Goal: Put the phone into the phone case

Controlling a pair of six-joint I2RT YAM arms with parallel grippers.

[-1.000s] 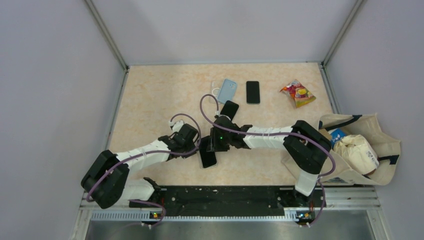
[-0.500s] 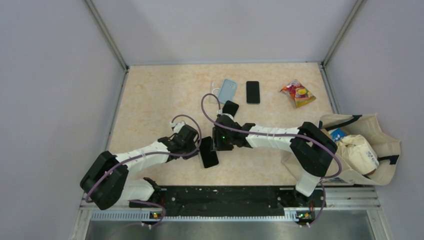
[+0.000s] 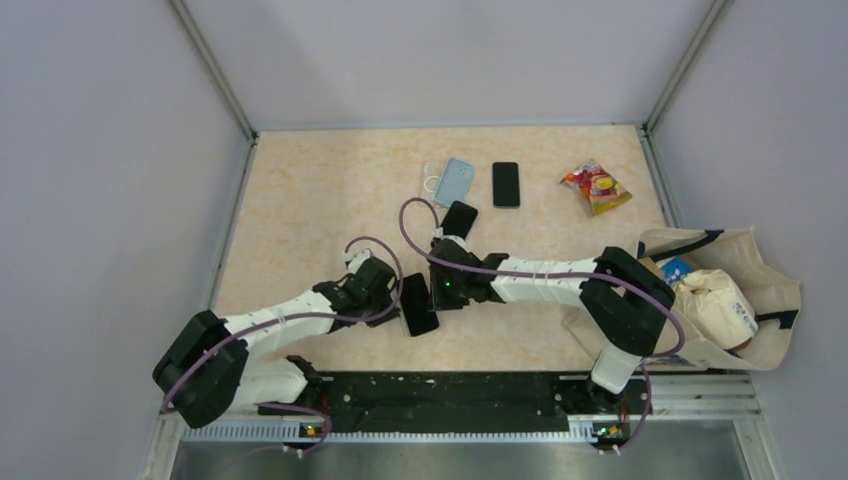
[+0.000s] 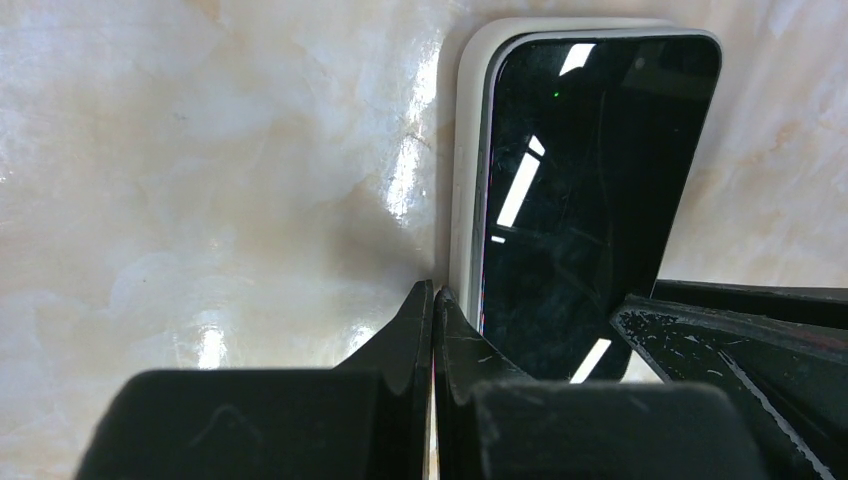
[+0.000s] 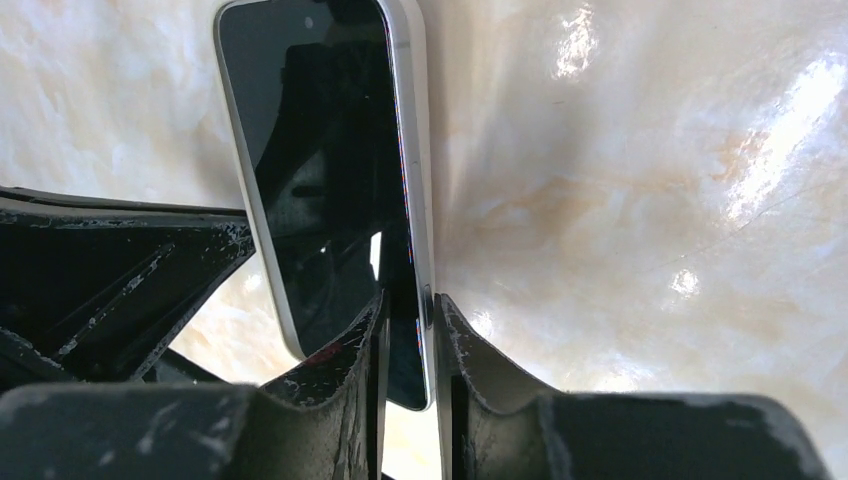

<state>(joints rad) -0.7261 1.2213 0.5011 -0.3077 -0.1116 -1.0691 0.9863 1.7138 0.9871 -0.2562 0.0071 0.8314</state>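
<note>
A black phone [image 3: 418, 304] lies on the table near the front, with the white rim of a phone case [image 4: 466, 170] around it. In the left wrist view the phone [image 4: 590, 180] sits just right of my left gripper [image 4: 433, 296], which is shut and empty, its tips against the case's left rim. My right gripper [image 5: 410, 305] is part open around the phone's [image 5: 320, 170] right edge, white rim [image 5: 412, 130] included. In the top view the left gripper [image 3: 392, 296] and right gripper [image 3: 432, 292] flank the phone.
At the back lie a light-blue case [image 3: 458, 181] on a clear one, a black phone [image 3: 506, 184] and another black phone [image 3: 459, 219]. A snack packet [image 3: 596, 187] lies back right. A cloth bag [image 3: 720, 300] with goods sits at the right edge.
The phone has barely moved between the grippers. The left arm has moved slightly toward the front. The right gripper stays on the phone's right side.
</note>
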